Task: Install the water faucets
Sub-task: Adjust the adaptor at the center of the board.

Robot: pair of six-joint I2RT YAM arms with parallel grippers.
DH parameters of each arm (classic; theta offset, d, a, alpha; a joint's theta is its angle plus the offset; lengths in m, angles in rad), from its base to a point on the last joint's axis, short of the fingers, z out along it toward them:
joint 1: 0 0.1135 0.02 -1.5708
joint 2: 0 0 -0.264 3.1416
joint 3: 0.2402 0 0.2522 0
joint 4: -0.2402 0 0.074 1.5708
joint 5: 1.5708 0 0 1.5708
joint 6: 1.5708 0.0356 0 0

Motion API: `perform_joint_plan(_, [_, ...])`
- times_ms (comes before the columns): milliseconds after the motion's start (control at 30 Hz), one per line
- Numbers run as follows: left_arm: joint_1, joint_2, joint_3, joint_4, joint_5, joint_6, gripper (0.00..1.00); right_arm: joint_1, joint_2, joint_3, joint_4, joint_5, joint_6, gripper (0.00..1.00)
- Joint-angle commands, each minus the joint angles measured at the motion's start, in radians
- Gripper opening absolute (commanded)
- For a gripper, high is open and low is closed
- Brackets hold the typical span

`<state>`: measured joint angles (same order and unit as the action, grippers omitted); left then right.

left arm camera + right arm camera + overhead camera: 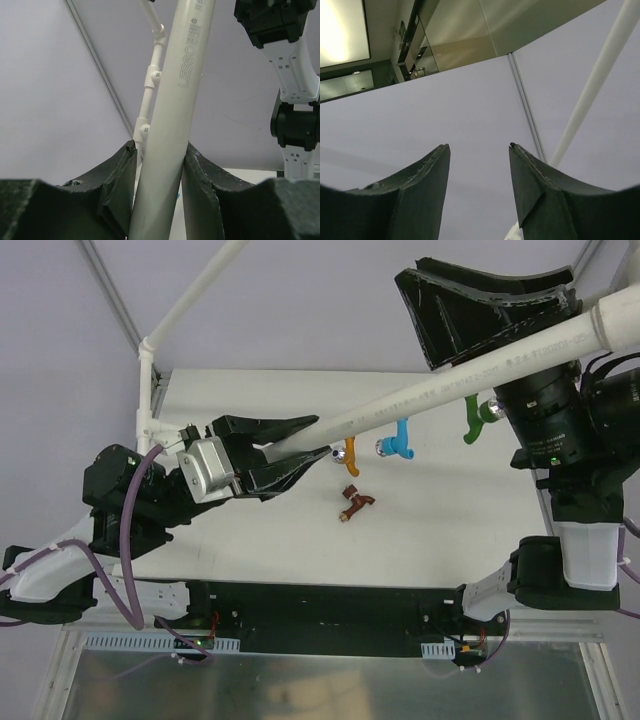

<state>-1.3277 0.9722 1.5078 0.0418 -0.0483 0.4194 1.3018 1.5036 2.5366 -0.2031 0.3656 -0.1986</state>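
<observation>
While the left gripper has its jaws clamped on the white pipe, the orange faucet, blue faucet and green faucet hang along it toward 2 o'clock. They look fitted. The brown faucet lies loose on the counter, at 6 o'clock of the orange. The right gripper is raised, jaws apart, empty. Last install, probably; next the right arm must grip the white pipe.

L tool clamped on pipe; R tool raised, jaws apart.
</observation>
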Motion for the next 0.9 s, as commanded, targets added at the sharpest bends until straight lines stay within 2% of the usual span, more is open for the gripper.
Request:
perform_joint_plan(0, [0.002,0.046,0.048,0.552,-0.085,-0.169,0.00,0.008,0.107,-0.044,-0.156,-0.041,-0.101,0.57])
perform_joint_plan(167, [0.007,0.065,0.063,0.647,-0.102,-0.223,0.00,0.008,0.023,-0.211,-0.110,-0.008,-0.102,0.57])
perform_joint_plan(300, [0.005,0.060,0.063,0.699,-0.111,-0.231,0.00,0.007,-0.069,-0.383,-0.052,0.024,-0.102,0.58])
perform_joint_plan(500, [0.008,0.042,0.046,0.753,-0.139,-0.218,0.00,0.005,-0.169,-0.557,-0.042,0.093,-0.070,0.58])
perform_joint_plan(667, [0.009,0.031,0.045,0.773,-0.153,-0.209,0.00,-0.013,-0.276,-0.702,-0.015,0.308,-0.024,0.58])
perform_joint_plan(767, [0.009,0.023,0.040,0.774,-0.153,-0.208,0.00,-0.061,-0.342,-0.771,-0.021,0.444,0.066,0.58])
perform_joint_plan(867, [0.008,0.019,0.034,0.783,-0.159,-0.206,0.00,-0.116,-0.397,-0.832,-0.053,0.463,0.161,0.58])
